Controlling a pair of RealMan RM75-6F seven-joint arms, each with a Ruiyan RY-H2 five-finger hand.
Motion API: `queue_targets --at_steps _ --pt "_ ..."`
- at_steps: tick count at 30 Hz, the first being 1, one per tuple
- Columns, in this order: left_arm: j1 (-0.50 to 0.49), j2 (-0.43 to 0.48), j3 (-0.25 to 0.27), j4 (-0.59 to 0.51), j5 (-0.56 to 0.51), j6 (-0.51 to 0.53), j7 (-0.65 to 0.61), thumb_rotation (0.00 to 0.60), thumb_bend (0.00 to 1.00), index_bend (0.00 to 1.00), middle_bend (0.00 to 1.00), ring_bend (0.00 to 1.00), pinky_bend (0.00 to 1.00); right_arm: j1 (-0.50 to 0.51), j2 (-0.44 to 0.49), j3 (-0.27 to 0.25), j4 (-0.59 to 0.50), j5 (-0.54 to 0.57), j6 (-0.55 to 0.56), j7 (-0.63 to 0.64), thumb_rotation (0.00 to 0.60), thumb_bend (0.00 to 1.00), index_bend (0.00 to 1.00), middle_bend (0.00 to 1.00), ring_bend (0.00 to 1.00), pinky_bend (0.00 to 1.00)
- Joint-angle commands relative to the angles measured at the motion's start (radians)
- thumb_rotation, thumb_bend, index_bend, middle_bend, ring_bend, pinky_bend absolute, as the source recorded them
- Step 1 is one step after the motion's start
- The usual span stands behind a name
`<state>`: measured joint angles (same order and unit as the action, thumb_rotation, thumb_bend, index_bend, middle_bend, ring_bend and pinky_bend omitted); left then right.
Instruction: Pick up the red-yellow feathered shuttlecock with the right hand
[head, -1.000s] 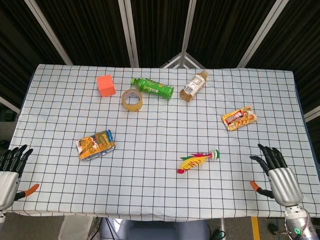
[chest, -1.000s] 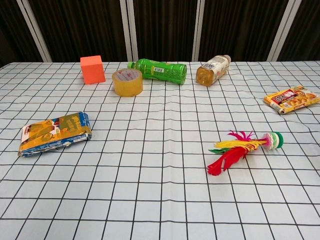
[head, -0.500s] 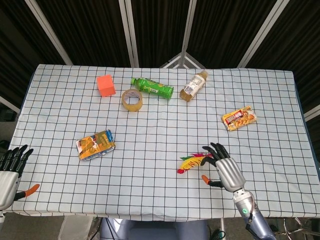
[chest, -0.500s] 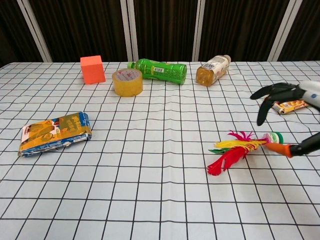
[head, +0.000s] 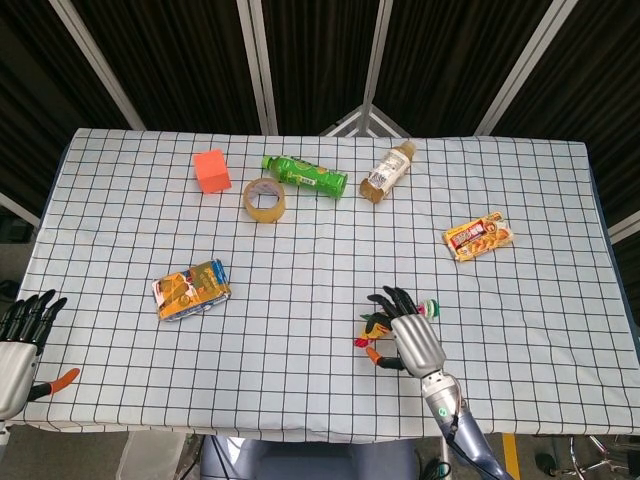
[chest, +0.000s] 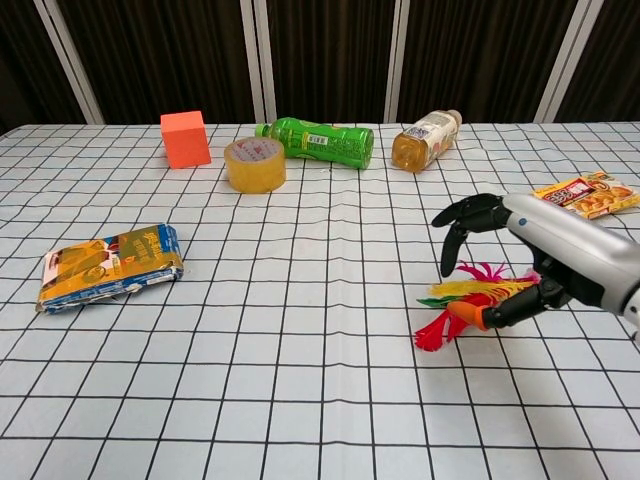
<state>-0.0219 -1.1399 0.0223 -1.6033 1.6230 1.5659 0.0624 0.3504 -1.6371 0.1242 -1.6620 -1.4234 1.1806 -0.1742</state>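
Note:
The red-yellow feathered shuttlecock (head: 429, 307) lies on the checked table (head: 300, 330) at the front right, its base pointing right. In the chest view its yellow and red feathers (chest: 452, 295) show to the left of the hand. My right hand (head: 417, 342) hovers directly over it, covering its middle. The fingers (chest: 462, 214) arch above the feathers, and the orange-tipped thumb sits at the feathers' near side. The fingers are apart and do not hold the shuttlecock. My left hand (head: 22, 338) rests off the table's front left corner with its fingers spread, holding nothing.
An orange cube (head: 211, 171), a tape roll (head: 265, 200), a green bottle (head: 305, 175) and a tea bottle (head: 387, 171) line the far side. A snack packet (head: 478, 236) lies right of centre, and a blue-orange pack (head: 191, 289) lies at the left.
My right hand has moved left from the table's front right edge until it is over the shuttlecock, its fingers now curving around the feathers. The left hand has not moved.

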Motion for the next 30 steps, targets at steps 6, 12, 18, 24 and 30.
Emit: queue_targets --at_steps 6,12,18,24,30 --pt "0.000 0.002 0.000 0.000 -0.002 0.000 -0.005 0.600 0.00 0.00 0.00 0.00 0.00 0.019 -0.050 0.018 0.050 0.032 -0.006 -0.006 0.600 0.37 0.54 0.22 0.00 0.00" --pt "-0.001 0.003 0.000 -0.003 -0.001 -0.002 -0.009 0.600 0.00 0.00 0.00 0.00 0.00 0.026 -0.074 0.017 0.089 0.049 -0.012 -0.001 0.600 0.39 0.56 0.22 0.00 0.00" --pt "-0.002 0.005 0.001 -0.004 -0.005 -0.007 -0.013 0.600 0.00 0.00 0.00 0.00 0.00 0.030 -0.091 0.010 0.114 0.053 -0.014 0.006 0.600 0.45 0.60 0.23 0.00 0.00" --pt "-0.003 0.006 0.002 -0.006 -0.005 -0.008 -0.013 0.600 0.00 0.00 0.00 0.00 0.00 0.034 -0.106 0.013 0.135 0.066 -0.015 0.014 0.600 0.54 0.65 0.25 0.00 0.00" --pt "-0.004 0.007 0.001 -0.006 -0.008 -0.011 -0.014 0.600 0.00 0.00 0.00 0.00 0.00 0.036 -0.104 0.018 0.123 0.069 -0.010 0.030 0.600 0.56 0.67 0.25 0.00 0.00"
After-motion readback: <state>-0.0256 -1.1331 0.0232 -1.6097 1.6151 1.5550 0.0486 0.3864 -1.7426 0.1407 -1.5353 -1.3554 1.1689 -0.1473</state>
